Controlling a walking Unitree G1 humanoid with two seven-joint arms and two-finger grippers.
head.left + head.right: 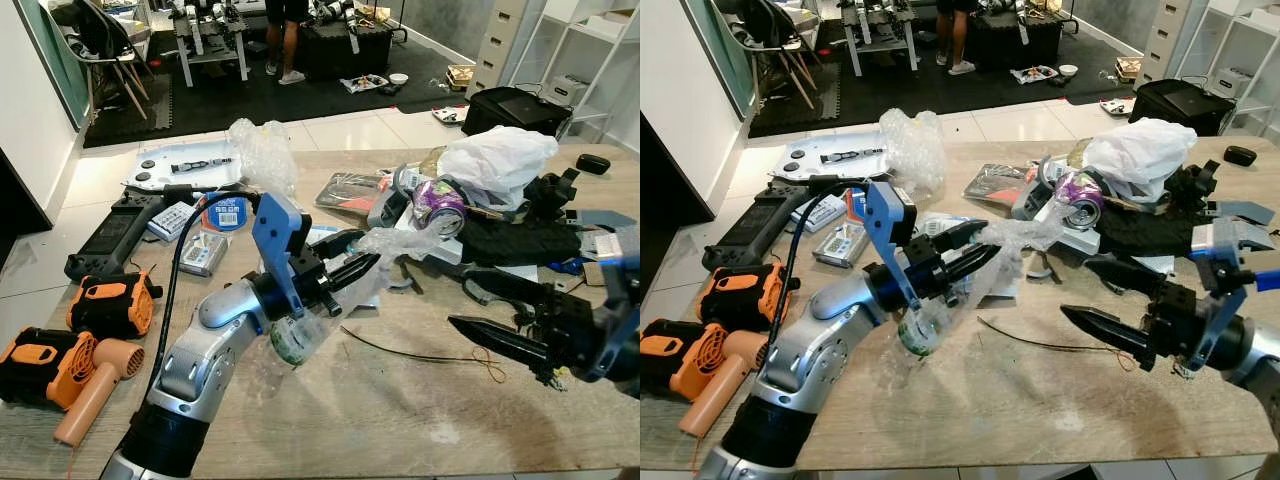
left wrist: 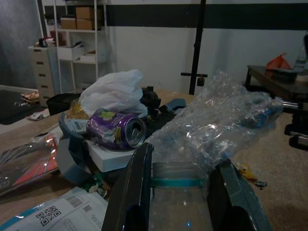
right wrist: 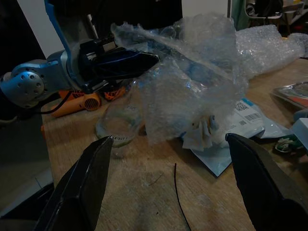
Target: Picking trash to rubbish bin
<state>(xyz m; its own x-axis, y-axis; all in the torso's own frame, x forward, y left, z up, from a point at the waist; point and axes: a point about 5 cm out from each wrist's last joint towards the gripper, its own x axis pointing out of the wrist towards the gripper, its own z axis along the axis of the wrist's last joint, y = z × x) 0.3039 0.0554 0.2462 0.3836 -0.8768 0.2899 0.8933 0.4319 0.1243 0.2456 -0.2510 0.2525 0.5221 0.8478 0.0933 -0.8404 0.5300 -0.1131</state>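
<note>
My left gripper (image 1: 360, 258) is shut on a clear plastic bottle (image 1: 290, 340) with a teal ring (image 2: 175, 183). It is held well above the middle of the wooden table (image 1: 400, 420). A crumpled sheet of bubble wrap (image 1: 395, 245) lies over the fingertips and bottle top, hiding where they meet. My right gripper (image 1: 458, 298) stands open well above the table to the right, pointing at the wrap. Nothing is between its fingers (image 3: 82, 183). A purple drink can (image 1: 438, 203) and a white plastic bag (image 1: 497, 155) lie behind.
A thin black wire (image 1: 410, 352) lies on the table between the grippers. Packets and a black bag crowd the far right. More bubble wrap (image 1: 262, 150) sits at the back left. Orange tools (image 1: 110, 305) and a dryer (image 1: 90, 385) line the left edge. A person's legs (image 1: 285, 40) stand far back.
</note>
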